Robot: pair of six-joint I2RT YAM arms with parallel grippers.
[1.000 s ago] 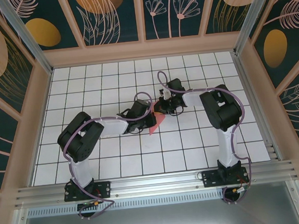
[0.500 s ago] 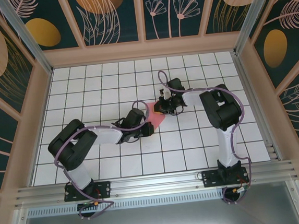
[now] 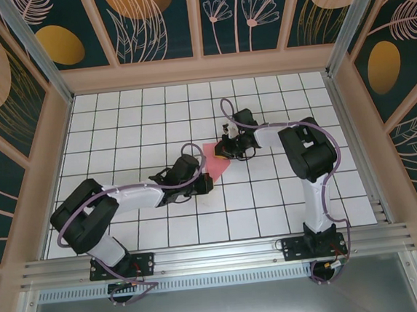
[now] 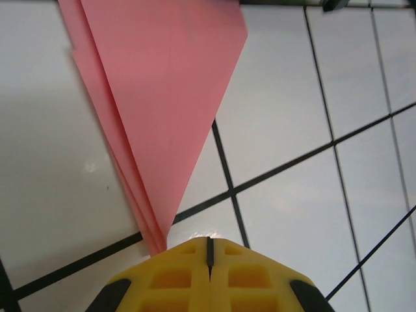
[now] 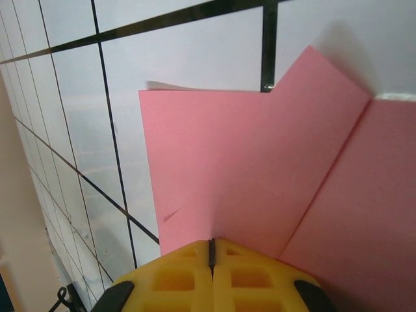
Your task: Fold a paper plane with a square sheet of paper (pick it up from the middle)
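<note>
The paper plane (image 3: 215, 162), salmon-pink paper folded into a layered wedge, lies flat on the grid table near the centre. Its sharp tip (image 4: 156, 242) touches the left side of my left gripper (image 4: 209, 239), whose yellow jaws are shut with nothing between them. In the top view the left gripper (image 3: 208, 186) sits low at the paper's near end. My right gripper (image 5: 211, 240) is shut too, its tips resting on the pink paper (image 5: 247, 169) beside a diagonal crease. From above, the right gripper (image 3: 221, 152) is at the paper's far edge.
The white gridded table (image 3: 139, 118) is walled by a wooden frame (image 3: 201, 69) at the back and sides. An aluminium rail (image 3: 217, 254) runs along the near edge by the arm bases. Open tiles lie left, right and behind the arms.
My left gripper slid toward the near side, from the paper's middle to its tip, and the left elbow swung out left. The raised pink flap now lies flat. The right arm held still.
</note>
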